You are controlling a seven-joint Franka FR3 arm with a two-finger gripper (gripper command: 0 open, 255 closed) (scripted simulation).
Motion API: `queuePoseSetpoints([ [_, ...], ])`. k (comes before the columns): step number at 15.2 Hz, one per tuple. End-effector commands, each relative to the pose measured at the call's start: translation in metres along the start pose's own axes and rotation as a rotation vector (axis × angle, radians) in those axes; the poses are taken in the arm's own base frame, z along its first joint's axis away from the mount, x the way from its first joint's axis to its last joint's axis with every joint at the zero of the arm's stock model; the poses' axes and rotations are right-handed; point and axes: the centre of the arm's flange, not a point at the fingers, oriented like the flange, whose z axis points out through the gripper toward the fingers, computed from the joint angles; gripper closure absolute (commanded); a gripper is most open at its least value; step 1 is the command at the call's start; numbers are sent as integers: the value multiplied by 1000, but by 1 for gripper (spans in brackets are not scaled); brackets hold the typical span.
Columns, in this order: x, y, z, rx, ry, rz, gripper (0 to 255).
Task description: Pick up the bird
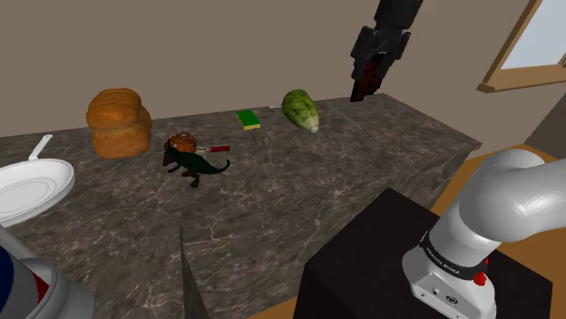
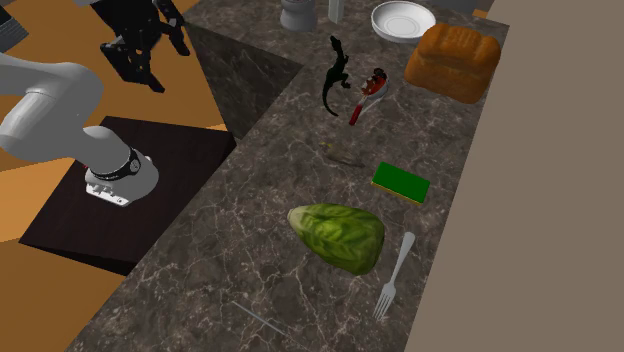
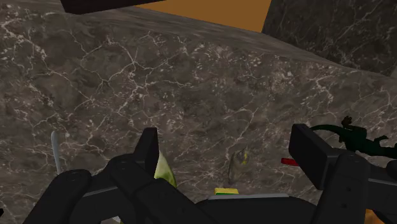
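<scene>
The surface (image 1: 299, 195) is dark stone, marbled with thin white veins, and its edges are squared off. The bird (image 3: 238, 164) is a small, drab olive-grey figure that nearly blends into the stone (I can make out little more than an upright lump). It stands on the surface just beside the flat green sponge (image 1: 248, 119), between that and a glossy black-green lizard-like figure (image 1: 193, 164) with a long tail. Close to the lizard lies a spoon (image 1: 186, 143) with a red handle and a brown, rounded load in its bowl. A crusty orange-brown loaf (image 1: 119, 120) sits near it, and a smooth white bowl (image 1: 32, 186) is further along. On the sponge's other side are a wrinkled, leafy green lettuce (image 1: 300, 110) and a pale fork (image 2: 395, 275). My white arm rises from the black stand (image 1: 363, 263), its elbow bent. My jaws hang high above the surface near the lettuce, tipped downward, with the black fingers (image 3: 147, 149) spread wide and nothing between them. The bird is well below, untouched.
</scene>
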Motion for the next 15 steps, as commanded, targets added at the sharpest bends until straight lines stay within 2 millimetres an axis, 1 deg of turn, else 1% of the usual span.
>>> queuePoseSetpoints([
  [1,0,0,0,0,0,0,0],
  [15,128,-50,126,-25,-9,37,0],
])
